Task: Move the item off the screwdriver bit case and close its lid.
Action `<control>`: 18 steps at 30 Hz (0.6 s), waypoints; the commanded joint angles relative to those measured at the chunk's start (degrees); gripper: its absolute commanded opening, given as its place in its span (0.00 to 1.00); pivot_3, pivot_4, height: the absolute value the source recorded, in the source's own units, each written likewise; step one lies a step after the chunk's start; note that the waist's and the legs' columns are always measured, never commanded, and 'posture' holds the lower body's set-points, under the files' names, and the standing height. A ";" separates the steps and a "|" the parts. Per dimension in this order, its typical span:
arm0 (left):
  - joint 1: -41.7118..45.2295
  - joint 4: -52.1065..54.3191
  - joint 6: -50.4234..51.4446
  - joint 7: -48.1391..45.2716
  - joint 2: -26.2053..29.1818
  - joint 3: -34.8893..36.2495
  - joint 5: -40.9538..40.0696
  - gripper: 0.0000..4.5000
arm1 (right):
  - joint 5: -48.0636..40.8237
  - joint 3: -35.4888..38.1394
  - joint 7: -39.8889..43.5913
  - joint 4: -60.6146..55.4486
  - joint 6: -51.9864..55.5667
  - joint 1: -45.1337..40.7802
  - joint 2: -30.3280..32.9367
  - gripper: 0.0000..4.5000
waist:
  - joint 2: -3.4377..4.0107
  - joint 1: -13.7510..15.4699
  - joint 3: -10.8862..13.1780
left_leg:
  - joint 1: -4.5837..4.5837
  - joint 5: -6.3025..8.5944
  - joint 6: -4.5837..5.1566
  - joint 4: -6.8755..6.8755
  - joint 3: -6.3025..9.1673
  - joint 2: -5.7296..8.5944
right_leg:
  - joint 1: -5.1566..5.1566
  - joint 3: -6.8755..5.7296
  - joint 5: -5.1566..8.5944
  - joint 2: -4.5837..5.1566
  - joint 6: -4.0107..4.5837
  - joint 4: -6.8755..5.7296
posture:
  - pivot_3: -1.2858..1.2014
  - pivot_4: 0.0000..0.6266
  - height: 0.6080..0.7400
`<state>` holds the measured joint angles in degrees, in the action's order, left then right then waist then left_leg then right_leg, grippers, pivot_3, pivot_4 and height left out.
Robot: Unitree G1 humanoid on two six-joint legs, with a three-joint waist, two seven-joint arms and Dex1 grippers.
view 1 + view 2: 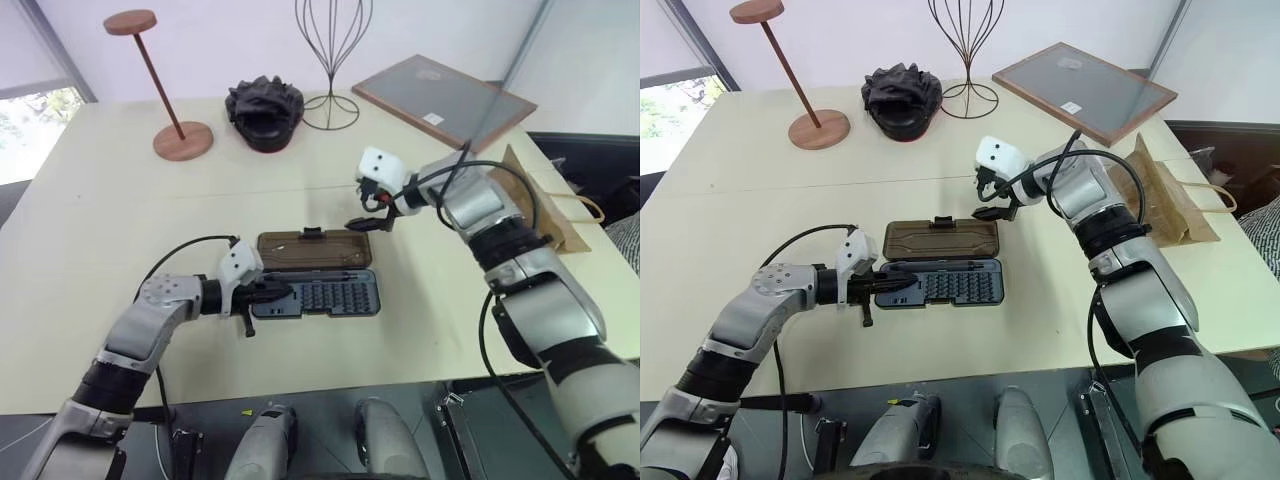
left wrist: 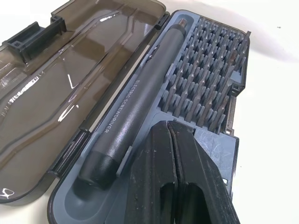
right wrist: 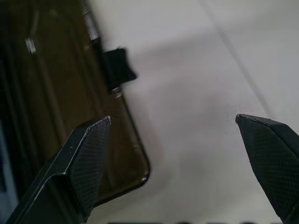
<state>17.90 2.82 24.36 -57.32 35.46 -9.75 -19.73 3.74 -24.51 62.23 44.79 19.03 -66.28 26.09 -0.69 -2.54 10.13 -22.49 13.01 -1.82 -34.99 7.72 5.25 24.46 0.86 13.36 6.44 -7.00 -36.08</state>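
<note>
The screwdriver bit case (image 1: pixel 330 296) lies open at the middle of the table, with rows of bits and a grey screwdriver (image 2: pixel 140 98) inside. Its smoky brown lid (image 1: pixel 313 248) is folded back flat on the table behind it, latch tab (image 3: pixel 119 67) on the far edge. My left gripper (image 1: pixel 278 293) is shut, its tips resting over the case's left end. Just above the lid's far right corner hovers my right gripper (image 1: pixel 368 212), open and holding nothing. The item, a brown paper bag (image 1: pixel 1170 200), sits near the table's right edge, partly behind my right arm.
Along the back of the table stand a wooden stand (image 1: pixel 165 90), a lumpy black object (image 1: pixel 265 112), a wire stand (image 1: pixel 333 60) and a wood-framed grey panel (image 1: pixel 440 95). The table's front edge runs well below the case.
</note>
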 commanded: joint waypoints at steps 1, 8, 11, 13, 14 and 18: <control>-1.44 -1.09 1.04 0.42 0.37 -0.49 1.50 0.00 | 0.96 0.71 3.06 7.35 -5.08 -3.43 -2.73 0.99 | 0.00 -0.03 0.00 | 0.01 0.00 0.00 0.00 0.01 0.00 | 0.00 0.00 0.00 0.00 0.00 -0.01 | 0.52 0.24 1.00; -2.10 0.14 1.65 1.32 0.22 0.10 1.15 0.00 | 0.98 4.07 5.72 19.60 -10.84 -6.61 -6.77 0.99 | 0.01 0.00 0.01 | 0.02 0.00 -0.01 0.00 0.03 0.01 | 0.01 0.01 0.00 0.00 0.01 -0.05 | 0.52 0.24 1.00; -2.53 0.87 2.04 1.68 0.37 0.37 0.92 0.00 | 0.78 6.17 4.75 23.03 -10.60 -7.60 -7.98 0.99 | 0.03 -0.05 0.00 | 0.03 0.00 -0.01 0.00 0.04 0.01 | 0.01 0.01 0.00 -0.01 0.01 -0.06 | 0.52 0.24 1.00; -2.88 1.38 2.36 1.99 0.44 0.61 0.80 0.00 | 0.80 7.56 3.36 24.65 -10.18 -8.22 -8.63 0.99 | 0.03 -0.07 0.00 | 0.03 0.00 -0.01 0.01 0.04 0.01 | 0.01 0.01 0.00 -0.01 0.01 -0.07 | 0.52 0.24 1.00; -3.11 1.65 2.44 2.10 0.50 0.72 0.77 0.00 | 0.94 8.05 2.90 25.20 -10.18 -8.38 -8.89 0.99 | 0.03 -0.11 0.00 | 0.03 0.00 -0.02 0.01 0.04 0.01 | 0.02 0.01 -0.01 -0.01 0.01 -0.07 | 0.52 0.24 1.00; -3.55 2.26 2.83 2.41 0.54 1.09 0.77 0.00 | 1.73 9.58 1.00 26.64 -10.51 -8.53 -9.74 0.99 | 0.04 -0.13 0.00 | 0.03 0.00 -0.02 0.01 0.04 0.01 | 0.03 0.03 -0.01 -0.02 0.01 -0.09 | 0.52 0.24 1.00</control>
<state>15.75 5.61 25.75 -55.20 35.33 -8.52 -19.80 5.45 -16.36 64.03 71.50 9.23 -72.15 16.64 -0.65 -2.67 10.13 -22.46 13.01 -1.84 -34.98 7.76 5.26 24.50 0.88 13.35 6.42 -6.98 -36.17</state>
